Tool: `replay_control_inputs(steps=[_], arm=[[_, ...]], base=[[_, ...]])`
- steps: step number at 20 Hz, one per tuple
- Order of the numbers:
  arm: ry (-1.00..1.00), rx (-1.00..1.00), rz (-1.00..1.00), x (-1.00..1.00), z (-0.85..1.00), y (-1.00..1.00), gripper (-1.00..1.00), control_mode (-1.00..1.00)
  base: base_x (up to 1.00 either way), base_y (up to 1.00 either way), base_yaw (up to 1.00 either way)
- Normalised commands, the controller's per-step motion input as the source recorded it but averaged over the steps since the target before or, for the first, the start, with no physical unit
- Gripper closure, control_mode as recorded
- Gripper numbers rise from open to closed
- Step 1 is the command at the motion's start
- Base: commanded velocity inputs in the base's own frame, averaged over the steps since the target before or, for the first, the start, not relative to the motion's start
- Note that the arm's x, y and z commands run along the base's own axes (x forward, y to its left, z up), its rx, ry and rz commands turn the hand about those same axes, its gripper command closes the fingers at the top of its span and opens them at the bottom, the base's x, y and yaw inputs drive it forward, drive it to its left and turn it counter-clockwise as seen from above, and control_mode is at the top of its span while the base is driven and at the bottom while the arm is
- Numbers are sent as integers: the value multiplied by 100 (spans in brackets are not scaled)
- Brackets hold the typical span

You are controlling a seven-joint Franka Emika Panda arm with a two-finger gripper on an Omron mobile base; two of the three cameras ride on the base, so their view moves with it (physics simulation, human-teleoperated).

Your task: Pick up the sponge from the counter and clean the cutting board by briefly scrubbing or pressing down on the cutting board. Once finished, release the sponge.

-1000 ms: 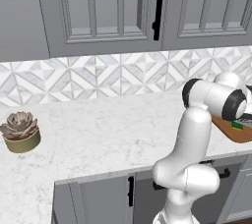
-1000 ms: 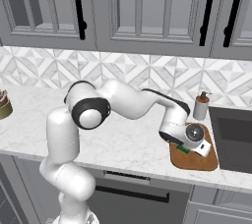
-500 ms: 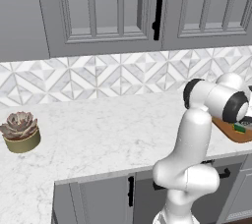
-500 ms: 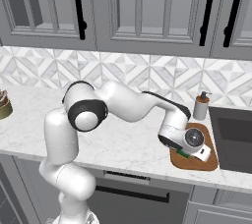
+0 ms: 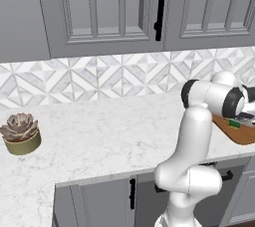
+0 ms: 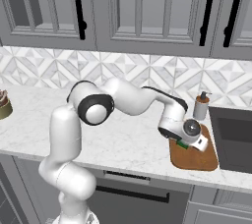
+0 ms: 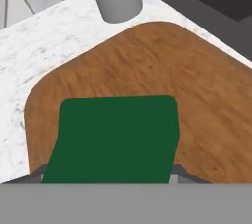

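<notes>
I have the gripper (image 6: 189, 142) clenched on the sponge (image 7: 115, 137), its green face flat over the cutting board (image 7: 162, 75). The board lies on the counter (image 5: 114, 136) just in front of the soap dispenser (image 6: 200, 106), beside the sink (image 6: 235, 137).

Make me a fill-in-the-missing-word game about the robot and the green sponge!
1. The gripper is shut on the green ____.
2. The sponge is over the brown wooden cutting ____.
3. The cutting board lies on the white ____.
4. Far off on the counter stands a potted ____.

Missing words: sponge, board, counter, succulent.
</notes>
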Motion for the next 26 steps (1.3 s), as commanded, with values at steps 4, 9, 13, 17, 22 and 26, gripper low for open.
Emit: replay_control_inputs(steps=[4,9,13,17,22,26], arm=[[-5,0,0,48,-1,0,100,-100],[-8,0,0,32,0,0,100,-100],[-2,0,0,2,-23,0,100,-100],[0,-1,0,0,-55,0,100,-100],[1,-1,0,0,-55,0,100,-100],[8,0,0,0,-52,0,100,-100]], base=[[0,0,0],[0,0,0],[0,0,0],[0,0,0],[0,0,0],[0,0,0]])
